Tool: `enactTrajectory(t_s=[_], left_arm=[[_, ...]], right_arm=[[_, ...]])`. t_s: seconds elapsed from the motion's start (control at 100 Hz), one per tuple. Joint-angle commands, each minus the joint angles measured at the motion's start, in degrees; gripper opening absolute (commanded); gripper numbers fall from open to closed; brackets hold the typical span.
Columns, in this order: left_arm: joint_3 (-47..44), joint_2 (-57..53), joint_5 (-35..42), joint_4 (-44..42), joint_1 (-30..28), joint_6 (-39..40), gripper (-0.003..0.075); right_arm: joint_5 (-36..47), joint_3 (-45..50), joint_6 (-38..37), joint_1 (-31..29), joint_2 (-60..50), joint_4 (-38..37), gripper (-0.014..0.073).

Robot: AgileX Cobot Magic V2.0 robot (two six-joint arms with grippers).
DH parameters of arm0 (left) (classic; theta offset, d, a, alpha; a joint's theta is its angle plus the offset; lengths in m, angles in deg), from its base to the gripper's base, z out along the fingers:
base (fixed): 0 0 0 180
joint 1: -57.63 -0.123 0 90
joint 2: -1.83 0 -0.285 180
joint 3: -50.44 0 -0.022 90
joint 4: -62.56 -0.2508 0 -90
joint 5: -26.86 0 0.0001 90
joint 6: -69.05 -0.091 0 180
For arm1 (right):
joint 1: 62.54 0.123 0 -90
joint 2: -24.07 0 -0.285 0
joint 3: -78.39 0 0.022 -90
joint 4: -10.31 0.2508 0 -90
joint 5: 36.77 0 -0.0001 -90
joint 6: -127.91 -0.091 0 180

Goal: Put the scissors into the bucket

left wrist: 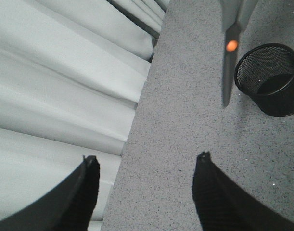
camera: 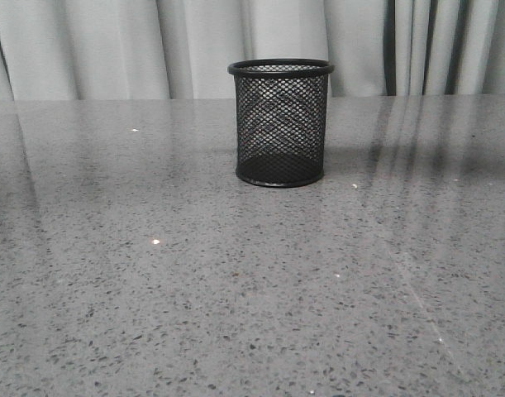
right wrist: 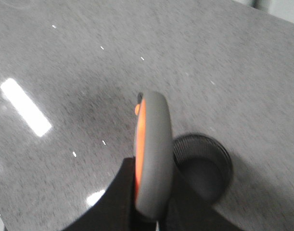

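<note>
The bucket (camera: 281,124), a small black wire-mesh cup, stands upright on the grey table at the middle back. Neither gripper shows in the front view. In the right wrist view my right gripper (right wrist: 151,195) is shut on the scissors (right wrist: 154,154), on a grey handle loop lined in orange. It holds them in the air, with the bucket (right wrist: 204,168) below and just beside them. In the left wrist view the scissors (left wrist: 227,72) hang blades down, close beside the bucket (left wrist: 269,77), tip above the table. My left gripper (left wrist: 147,157) is open and empty, high over the table's edge.
The speckled grey table (camera: 153,289) runs to pale curtains (camera: 111,41) at the back. In the left wrist view the table's edge (left wrist: 132,125) lies against the curtain folds (left wrist: 50,86). Nothing but the bucket stands on the table in these views.
</note>
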Motion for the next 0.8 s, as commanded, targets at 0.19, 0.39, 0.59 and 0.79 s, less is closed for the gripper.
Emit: enactTrajectory(t_s=[0.19,0.39,0.59,0.79], left_arm=[[1.58,-1.5,3.35,2.92,-0.14,0.75,0.0389],[1.58,-1.5,3.35,3.22,-0.14,0.75,0.0389],[1.58,-1.5,3.35,3.22,-0.14,0.75,0.0389],[1.58,-1.5,3.35,3.22,-0.14,0.75,0.0389]], right_arm=[[-5.93,-1.78,-7.02,-0.4,-6.48,-11.11,-0.0073],[-5.62,-1.62,-7.15,-0.4,-5.8,-11.76,-0.0073],[-6.44,-1.62,-7.32,-0.4,-3.14,-14.09,-0.0073],[-6.44,-1.62,-7.32,-0.4,0.74,-14.09,-0.0073]])
